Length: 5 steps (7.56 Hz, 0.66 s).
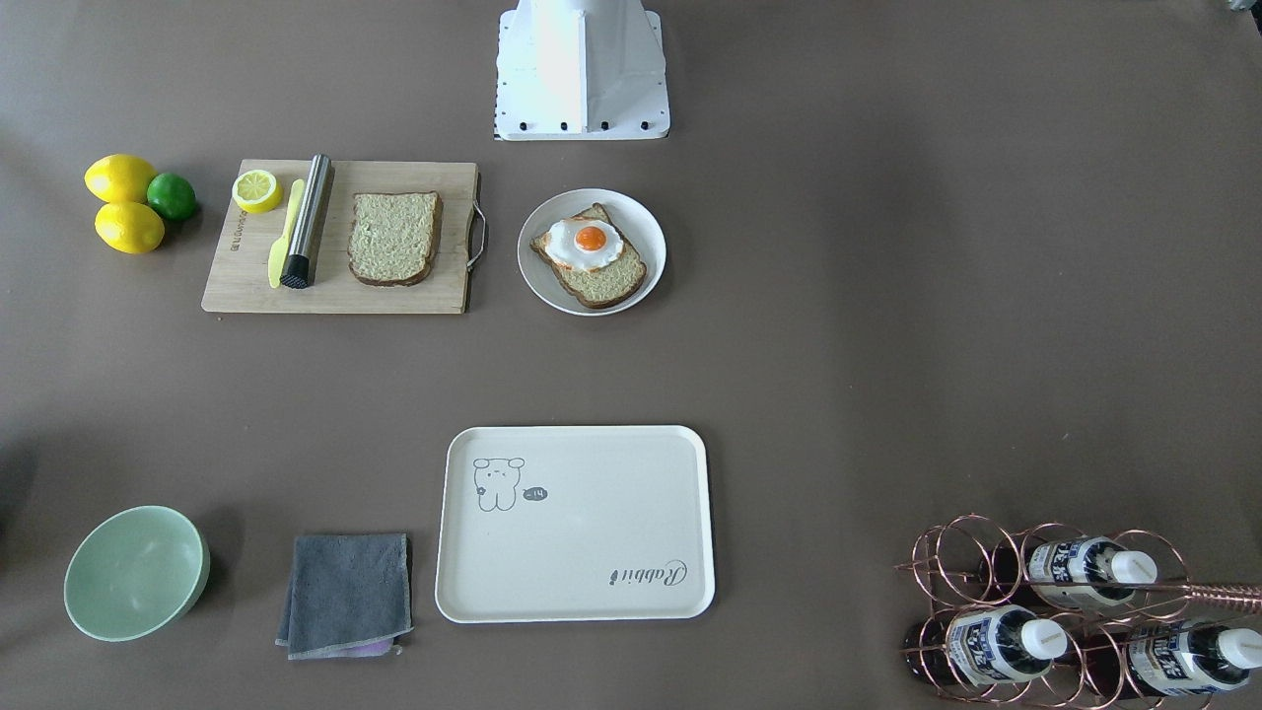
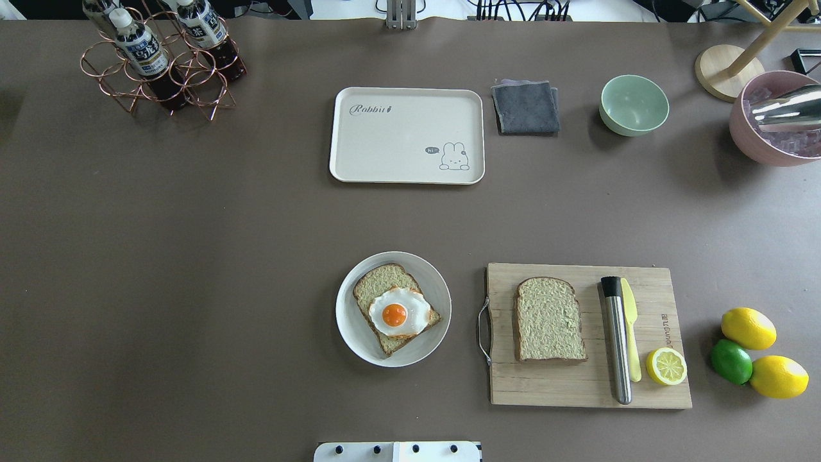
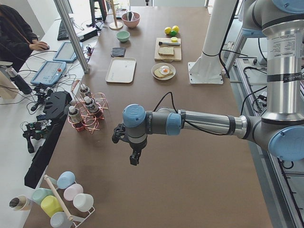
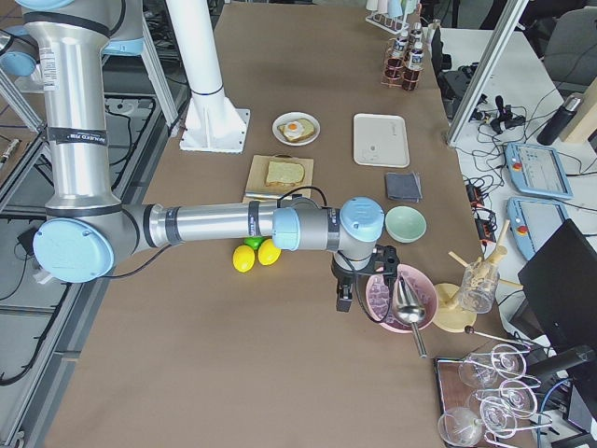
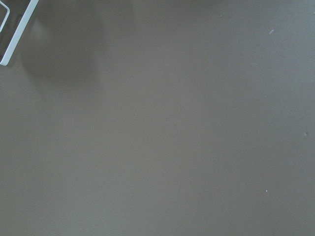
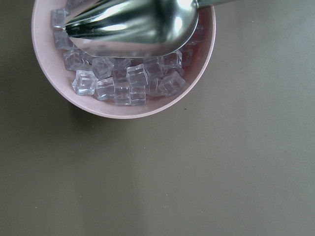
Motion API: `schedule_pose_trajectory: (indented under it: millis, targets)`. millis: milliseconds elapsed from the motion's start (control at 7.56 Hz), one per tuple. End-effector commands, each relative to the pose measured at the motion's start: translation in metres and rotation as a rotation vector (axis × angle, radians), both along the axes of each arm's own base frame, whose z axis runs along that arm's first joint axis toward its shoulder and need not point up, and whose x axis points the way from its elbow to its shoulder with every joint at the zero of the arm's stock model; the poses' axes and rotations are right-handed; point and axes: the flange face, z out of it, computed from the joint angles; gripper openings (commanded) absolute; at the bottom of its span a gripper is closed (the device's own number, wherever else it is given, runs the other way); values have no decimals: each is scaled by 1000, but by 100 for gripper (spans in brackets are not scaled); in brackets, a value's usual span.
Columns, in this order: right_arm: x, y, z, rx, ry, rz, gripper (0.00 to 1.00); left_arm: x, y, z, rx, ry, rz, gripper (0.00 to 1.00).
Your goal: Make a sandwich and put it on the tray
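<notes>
One wholegrain bread slice [image 2: 381, 289] lies on a round white plate [image 2: 349, 333] with a fried egg [image 2: 394, 314] on top. A second bread slice [image 2: 550, 319] lies bare on the wooden cutting board [image 2: 577, 385]. The cream tray [image 2: 406, 136], with "Rabbit" script and a small drawing, sits farther out with nothing on it. My left gripper [image 3: 135, 159] hangs over bare table far to the left, near the bottle rack. My right gripper [image 4: 343, 301] hangs beside the pink ice bowl, far to the right. Both show only in the side views, so I cannot tell whether they are open or shut.
A copper rack of bottles [image 2: 160, 58] stands at the far left. A grey cloth [image 2: 526, 107], a green bowl [image 2: 634, 104] and a pink bowl of ice cubes with a metal scoop [image 2: 770, 128] line the far right. A steel cylinder [image 2: 617, 346], yellow knife, and lemon half lie on the board; lemons and lime [image 2: 731, 361] sit by it.
</notes>
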Motion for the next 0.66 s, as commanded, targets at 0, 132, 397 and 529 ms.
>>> schedule_pose_trajectory:
  millis: [0,132,397,529]
  targets:
    - [0,1,0,-1,-2,0,100,0,0,7,-8,0,1,98]
    - [0,1,0,-1,0,1,100,0,0,7,-7,0,1,98]
    - [0,1,-2,5,0,0,100,2,-8,-6,17,1,0,98]
    - [0,1,-3,4,0,1,100,3,-14,-16,29,0,-7,98]
